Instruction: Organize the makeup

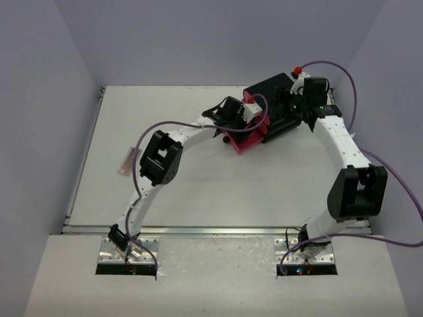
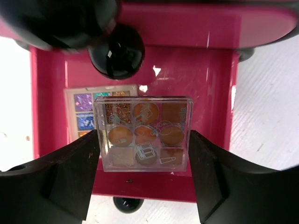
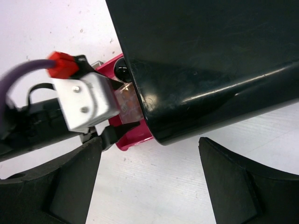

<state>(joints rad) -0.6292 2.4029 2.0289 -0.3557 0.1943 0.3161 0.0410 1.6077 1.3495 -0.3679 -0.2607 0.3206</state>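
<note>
at the far left edge of the table point(image 1: 198, 198) a small tan-pink palette point(image 1: 127, 160) lies on its own, well apart from everything else. right of it, past the table's middle, my left gripper point(image 2: 142, 151) is clamped on a clear eyeshadow palette point(image 2: 142, 133), one finger on each short side, its brown and orange pans facing up. i hold it over the open pink drawer point(image 2: 215, 74); i cannot tell whether it touches the drawer floor. a glitter palette point(image 2: 84, 109) lies flat in the drawer, partly hidden under the left of the held one. a round black knob point(image 2: 117, 51) shows at the drawer's far side. further right stands the black box point(image 3: 210, 60), the drawer sticking out on its left. my right gripper point(image 3: 148, 182) hangs over the box's near edge, fingers point(image 3: 51, 186) wide apart, holding nothing.
</note>
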